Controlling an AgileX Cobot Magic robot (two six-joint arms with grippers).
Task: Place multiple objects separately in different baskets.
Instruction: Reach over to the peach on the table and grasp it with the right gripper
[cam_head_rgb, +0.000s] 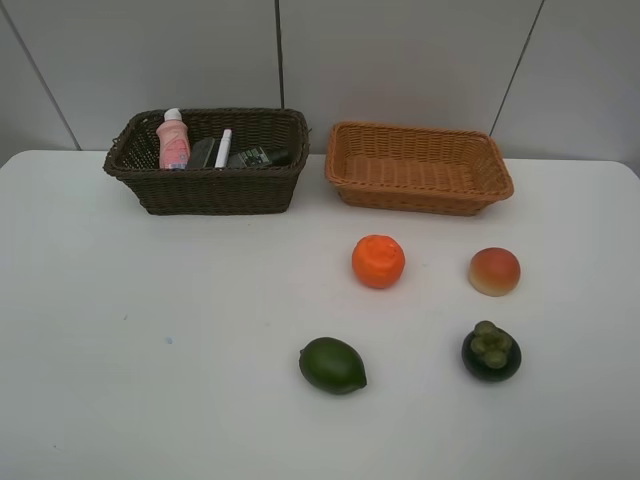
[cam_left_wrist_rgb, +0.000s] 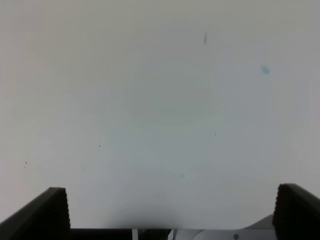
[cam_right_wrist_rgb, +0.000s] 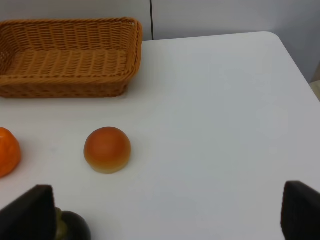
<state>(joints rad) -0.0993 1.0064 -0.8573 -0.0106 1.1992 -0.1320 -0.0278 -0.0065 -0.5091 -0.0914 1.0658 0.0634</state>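
Dark basket: we see the dark basket (cam_head_rgb: 215, 190) at the far edge of the table (cam_head_rgb: 150, 330), toward the far left corner. It holds the pink bottle (cam_head_rgb: 173, 140), the eraser (cam_head_rgb: 203, 152), the marker (cam_head_rgb: 223, 148) and the green bottle (cam_head_rgb: 265, 157).

Tan basket: the tan basket (cam_head_rgb: 410, 197) sits just beside it along the far edge, toward the right, with nothing in it that we can see.

Fruit: four pieces lie loose on the right half of the table. The orange (cam_head_rgb: 378, 261) and peach (cam_head_rgb: 495, 271) are nearer the baskets. The green fruit (cam_head_rgb: 332, 365) and mangosteen (cam_head_rgb: 491, 351) are closer to the near edge. All four are apart from each other.

Left gripper: the left gripper (cam_left_wrist_rgb: 172, 210) has its jaws wide apart and holds nothing. We see only bare table beneath it.

Right gripper: the right gripper (cam_right_wrist_rgb: 165, 212) is also spread wide and holds nothing. Its camera shows the peach and the tan basket ahead, and the mangosteen close to one fingertip.

Step in hand: we judge the bottles, marker and eraser to be sorted, and the fruit half not yet begun.

Next move: we would have the right arm drop over one fruit, most likely the peach or mangosteen, and centre the jaws on it. It should close gently, lift, and carry the fruit to the tan basket.

Care needed: round fruit may roll if the jaws meet it off-centre.
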